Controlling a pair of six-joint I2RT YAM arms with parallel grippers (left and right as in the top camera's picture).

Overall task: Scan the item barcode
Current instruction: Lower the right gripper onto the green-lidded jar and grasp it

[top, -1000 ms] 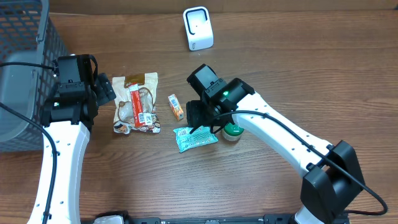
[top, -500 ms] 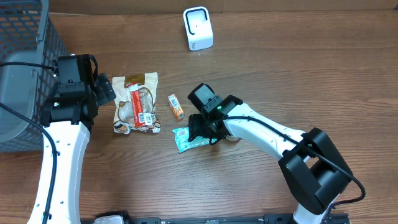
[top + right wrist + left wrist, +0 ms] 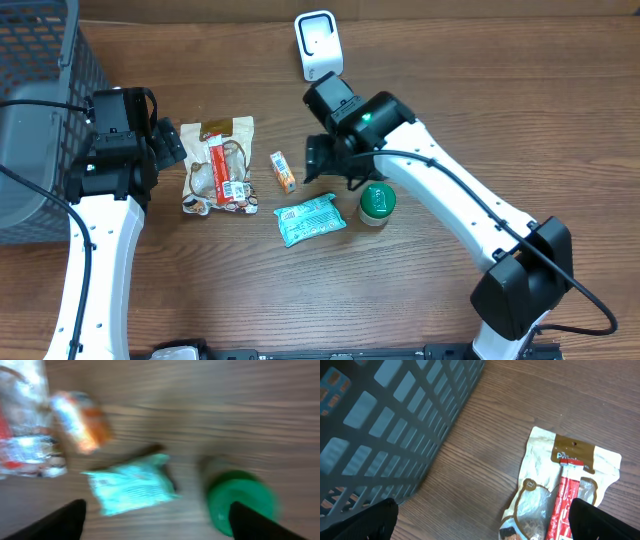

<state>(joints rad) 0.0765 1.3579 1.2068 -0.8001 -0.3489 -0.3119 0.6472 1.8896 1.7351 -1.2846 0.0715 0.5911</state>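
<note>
**A:** Where is the item for scanning found?

**B:** The teal packet [image 3: 311, 219] is seen lying flat on the wooden table [image 3: 500, 120], just beside the green-lidded jar [image 3: 377, 203], on the jar's basket-ward side. It is not touched by either claw.

**A:** How is the packet described?

**B:** A small rectangular pouch is shown, pale teal, with crimped short ends and white print across its face. It is laid slightly askew, its far end tipped toward the jar. The print is too small overhead, and too blurred in the right wrist view, to be read.

**A:** And the claws?

**B:** The right gripper [image 3: 333, 170] is held above the table, just beyond the jar on the scanner's side. Its fingers are spread wide, and nothing is gripped between them. The left gripper [image 3: 165, 143] is kept well away from the jar, near the grey mesh basket [image 3: 40, 100]. It too is released, with table, the basket's side and a clear snack bag [image 3: 220, 165] with a red stick pack on it seen below it.

**A:** What else is set near the jar?

**B:** A small orange box [image 3: 283, 171] is placed farther from the jar than the packet, between the packet and the snack bag. The white barcode scanner [image 3: 318, 45] is stood upright, well beyond the jar, at the table's far edge.
</note>
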